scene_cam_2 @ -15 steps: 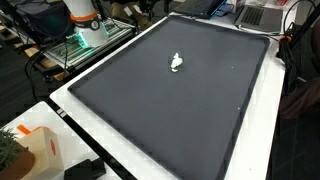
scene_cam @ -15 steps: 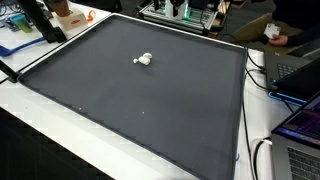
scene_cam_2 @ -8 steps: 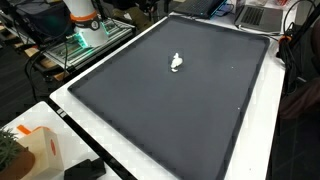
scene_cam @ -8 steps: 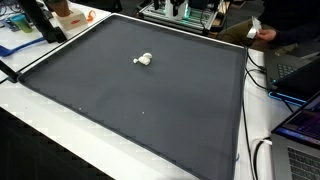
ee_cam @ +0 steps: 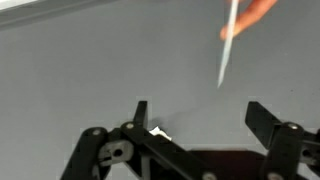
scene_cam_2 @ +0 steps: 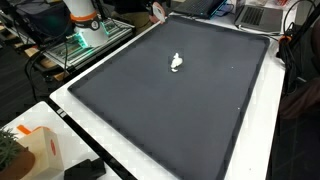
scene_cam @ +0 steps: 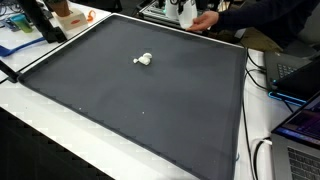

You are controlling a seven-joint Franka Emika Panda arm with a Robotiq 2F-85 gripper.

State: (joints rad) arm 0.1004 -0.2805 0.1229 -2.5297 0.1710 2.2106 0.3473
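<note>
A small white crumpled object (scene_cam: 144, 59) (scene_cam_2: 177, 63) lies alone on the dark grey mat (scene_cam: 150, 110) (scene_cam_2: 190, 110). From the wrist view, my gripper (ee_cam: 200, 116) hangs above the mat, open, with nothing between its black fingers (ee_cam: 262, 118). The white object (ee_cam: 158, 132) shows just inside the left finger, partly hidden by the gripper's linkage. A person's hand (ee_cam: 255, 12) holds a thin white card (ee_cam: 228, 50) over the mat beyond the fingers. The gripper itself is out of sight in both exterior views.
A person's arm (scene_cam: 240, 15) reaches over the mat's far edge. The robot's white and orange base (scene_cam_2: 85, 18) stands on a cart beside the table. Laptops and cables (scene_cam: 295, 80) lie along one side, and an orange and white box (scene_cam_2: 35, 150) sits at a corner.
A person's arm has reached in along the far edge of the mat, the hand moving from the corner toward the middle. The white object and my gripper have not moved.
</note>
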